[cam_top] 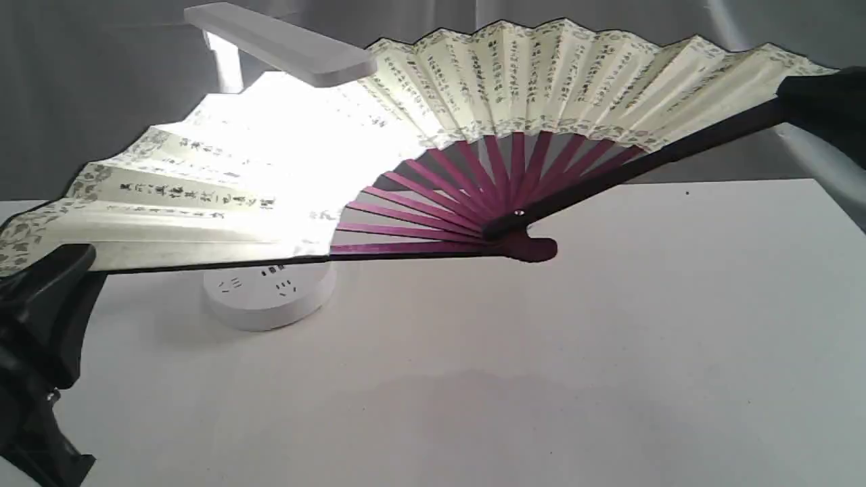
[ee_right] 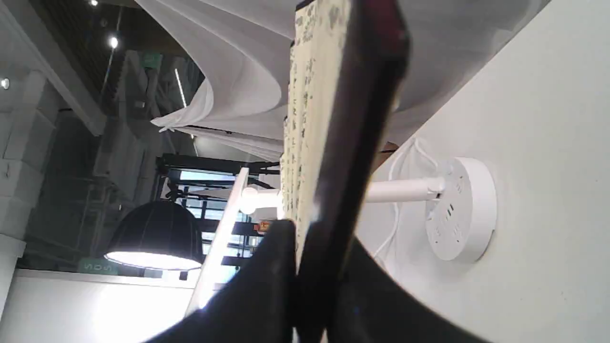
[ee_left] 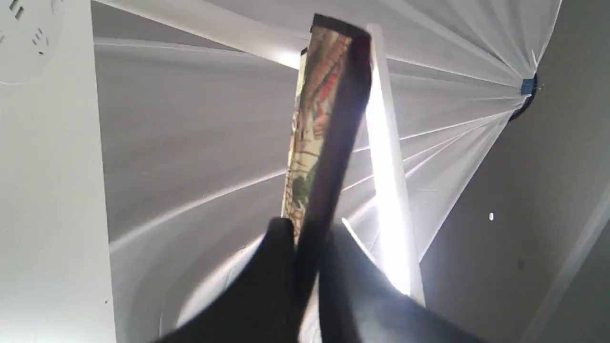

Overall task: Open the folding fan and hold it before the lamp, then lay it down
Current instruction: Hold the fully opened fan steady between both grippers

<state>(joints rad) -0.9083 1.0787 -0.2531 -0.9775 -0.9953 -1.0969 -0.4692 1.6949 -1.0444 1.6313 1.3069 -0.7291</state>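
Note:
The folding fan (cam_top: 528, 88) is spread wide open and held up above the table, its cream pleats with black calligraphy facing the exterior camera and its maroon ribs (cam_top: 473, 203) meeting at the pivot. My left gripper (cam_top: 47, 270) is shut on the fan's left guard (ee_left: 333, 143). My right gripper (cam_top: 812, 95) is shut on the right guard (ee_right: 352, 143). The white lamp stands behind the fan's left half; its flat head (cam_top: 284, 44) pokes over the top, its round base (cam_top: 270, 294) shows below, and its light glows through the paper. The stem is mostly hidden.
A white table (cam_top: 541, 372) lies under the fan. Grey-white cloth (cam_top: 81, 88) hangs behind. In the right wrist view the lamp's base (ee_right: 460, 209) and white cord (ee_right: 398, 209) rest on the table.

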